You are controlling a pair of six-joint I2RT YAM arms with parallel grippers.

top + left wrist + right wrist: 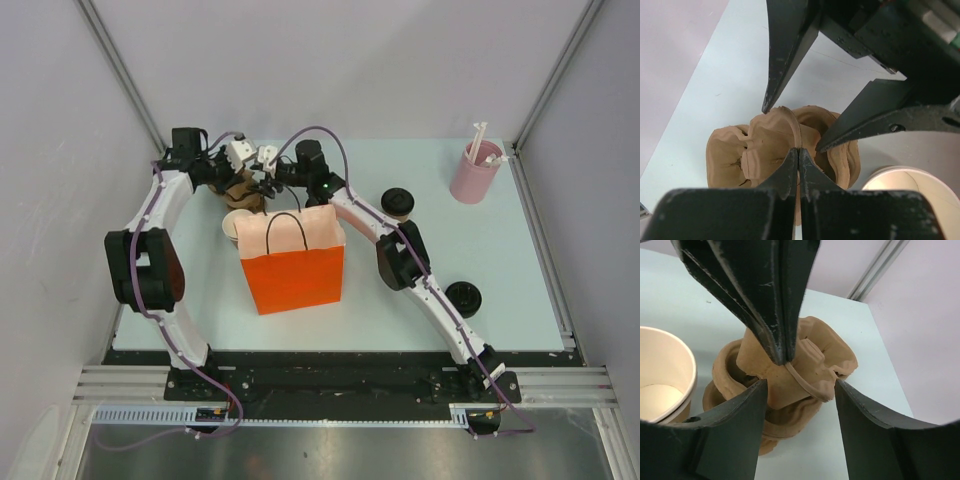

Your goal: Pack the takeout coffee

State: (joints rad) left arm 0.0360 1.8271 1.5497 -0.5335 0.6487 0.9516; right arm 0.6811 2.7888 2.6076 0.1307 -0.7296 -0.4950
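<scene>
One tan cup with a black lid [397, 203] stands right of the orange bag [293, 265]. A second cup [233, 225] stands open and lidless behind the bag's left corner, and it also shows in the left wrist view [910, 186] and the right wrist view [660, 375]. A loose black lid [463, 297] lies at the front right. My left gripper [798, 150] is shut on the rim of a brown pulp cup tray [765, 145], holding it tilted above another tray [785, 417]. My right gripper [800, 382] is open, its fingers either side of the held tray [805, 360].
A pink cylinder with white straws [474, 172] stands at the far right corner. The orange bag stands upright and open in the middle, just in front of both grippers [258, 184]. Grey walls close in the table's left, back and right sides.
</scene>
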